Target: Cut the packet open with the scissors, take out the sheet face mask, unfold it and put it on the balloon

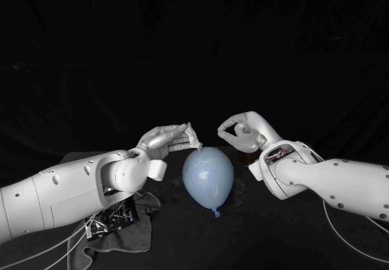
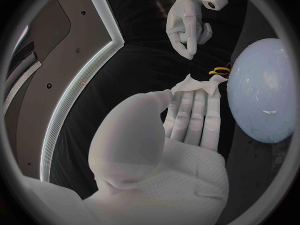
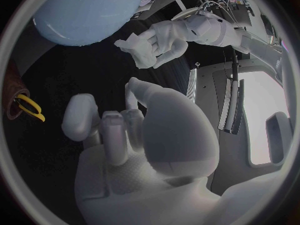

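Note:
A pale blue balloon (image 1: 208, 177) (image 2: 262, 90) (image 3: 87, 10) lies on the black table between my two hands, its knot toward me. My left hand (image 1: 164, 143) (image 2: 187, 120) (image 3: 159, 40) pinches a small bunched white sheet mask (image 1: 193, 138) (image 2: 197, 86) (image 3: 128, 43) just above the balloon's far left end. My right hand (image 1: 243, 130) (image 2: 186, 27) (image 3: 125, 130) hovers over the balloon's far right side, fingers curled toward the thumb with nothing in them. Yellow-handled scissors (image 2: 219, 71) (image 3: 28, 107) stand in a brown cup to the right of the balloon.
A shiny opened packet (image 1: 109, 219) rests on a crumpled grey cloth (image 1: 142, 228) at the near left, under my left forearm. The brown cup with the scissors sits below my right hand.

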Motion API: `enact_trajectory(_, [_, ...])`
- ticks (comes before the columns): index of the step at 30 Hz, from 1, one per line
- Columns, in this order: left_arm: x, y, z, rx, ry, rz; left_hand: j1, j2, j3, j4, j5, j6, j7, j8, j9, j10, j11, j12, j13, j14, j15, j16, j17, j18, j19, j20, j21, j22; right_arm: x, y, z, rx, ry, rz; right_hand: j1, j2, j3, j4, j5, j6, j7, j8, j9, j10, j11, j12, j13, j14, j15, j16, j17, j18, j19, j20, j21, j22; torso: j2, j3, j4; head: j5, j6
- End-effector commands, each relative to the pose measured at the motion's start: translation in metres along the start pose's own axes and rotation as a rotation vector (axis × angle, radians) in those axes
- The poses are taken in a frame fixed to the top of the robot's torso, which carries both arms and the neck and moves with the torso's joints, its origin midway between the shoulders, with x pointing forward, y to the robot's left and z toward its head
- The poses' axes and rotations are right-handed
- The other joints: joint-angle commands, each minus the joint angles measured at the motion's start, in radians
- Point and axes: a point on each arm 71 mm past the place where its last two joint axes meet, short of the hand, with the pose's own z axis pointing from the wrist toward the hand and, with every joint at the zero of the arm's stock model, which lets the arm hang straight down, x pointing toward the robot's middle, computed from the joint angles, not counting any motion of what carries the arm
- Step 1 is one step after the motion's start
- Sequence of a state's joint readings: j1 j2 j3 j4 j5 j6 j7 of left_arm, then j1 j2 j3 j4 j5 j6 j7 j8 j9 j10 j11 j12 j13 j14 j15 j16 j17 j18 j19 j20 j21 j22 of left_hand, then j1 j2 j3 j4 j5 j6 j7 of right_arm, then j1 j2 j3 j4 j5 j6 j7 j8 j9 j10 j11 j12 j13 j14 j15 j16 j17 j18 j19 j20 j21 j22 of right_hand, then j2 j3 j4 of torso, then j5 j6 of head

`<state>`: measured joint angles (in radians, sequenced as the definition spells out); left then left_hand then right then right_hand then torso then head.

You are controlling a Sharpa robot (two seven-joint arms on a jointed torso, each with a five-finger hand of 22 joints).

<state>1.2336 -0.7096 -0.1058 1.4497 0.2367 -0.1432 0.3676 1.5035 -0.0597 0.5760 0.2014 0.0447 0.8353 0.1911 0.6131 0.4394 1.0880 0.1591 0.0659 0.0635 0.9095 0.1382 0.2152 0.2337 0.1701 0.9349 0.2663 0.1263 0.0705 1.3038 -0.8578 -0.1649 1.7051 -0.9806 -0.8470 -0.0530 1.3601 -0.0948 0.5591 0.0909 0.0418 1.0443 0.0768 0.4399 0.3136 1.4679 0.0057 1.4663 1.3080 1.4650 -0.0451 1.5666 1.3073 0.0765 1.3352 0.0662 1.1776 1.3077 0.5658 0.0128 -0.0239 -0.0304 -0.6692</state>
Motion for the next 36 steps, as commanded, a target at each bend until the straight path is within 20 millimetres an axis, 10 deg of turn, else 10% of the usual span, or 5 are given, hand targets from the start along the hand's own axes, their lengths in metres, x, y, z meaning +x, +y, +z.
enact_trajectory(1, [0.003,0.000,0.000,-0.008,0.033,-0.019,-0.001,0.002,0.008,-0.003,0.004,-0.007,-0.001,0.004,0.004,-0.007,0.000,-0.004,-0.001,0.004,0.004,-0.006,-0.002,0.017,0.009,-0.001,0.004,0.001,0.003,-0.002,-0.001,-0.003,0.022,0.023,-0.004,0.002,0.008,-0.001,0.007,-0.012,0.002,0.004,0.049,0.048,0.000,-0.012,0.174,0.102,-0.001,0.002,0.256,0.014,-0.013,0.000,-0.014,0.142,0.000,0.0004,-0.0004,0.000,-0.001])
enact_trajectory(18, [0.005,-0.007,0.003,-0.008,0.057,-0.032,-0.004,0.004,0.016,-0.007,0.004,-0.022,0.003,0.015,0.015,-0.020,0.004,-0.004,-0.002,0.002,0.007,-0.019,-0.009,0.016,0.030,-0.010,0.009,-0.001,0.017,-0.011,-0.005,0.023,0.102,0.022,-0.052,-0.046,-0.046,-0.011,0.013,-0.107,0.056,-0.064,0.032,-0.021,0.048,-0.121,0.101,0.045,0.042,-0.035,0.161,0.035,-0.101,0.034,-0.147,0.106,0.000,0.0001,0.0001,-0.005,-0.004])
enact_trajectory(26, [0.008,-0.015,0.004,0.019,0.065,-0.038,-0.014,0.004,0.026,-0.007,0.003,-0.036,0.002,0.032,0.030,-0.026,0.005,-0.003,-0.001,0.002,0.009,-0.034,-0.018,0.012,-0.021,0.010,-0.028,-0.008,0.027,-0.011,-0.006,0.111,0.145,0.100,-0.172,-0.081,-0.160,0.110,0.012,-0.120,0.068,-0.115,0.009,-0.006,0.062,-0.087,0.123,0.057,0.054,-0.025,0.181,0.032,-0.081,0.050,-0.123,0.116,-0.001,-0.0010,0.0011,-0.008,0.000])
enact_trajectory(36, [0.010,-0.019,0.004,0.031,0.077,-0.040,-0.015,0.003,0.028,-0.009,0.004,-0.039,0.002,0.034,0.033,-0.026,0.005,-0.002,-0.001,0.004,0.010,-0.037,-0.019,0.012,-0.029,0.014,-0.034,-0.007,0.036,-0.015,-0.008,0.249,0.195,0.383,-0.192,-0.055,-0.272,0.201,0.006,-0.125,0.073,-0.151,0.000,0.033,0.066,-0.014,0.173,0.095,0.058,-0.002,0.244,0.019,-0.036,0.054,-0.051,0.137,0.000,0.0003,-0.0004,-0.011,0.003])
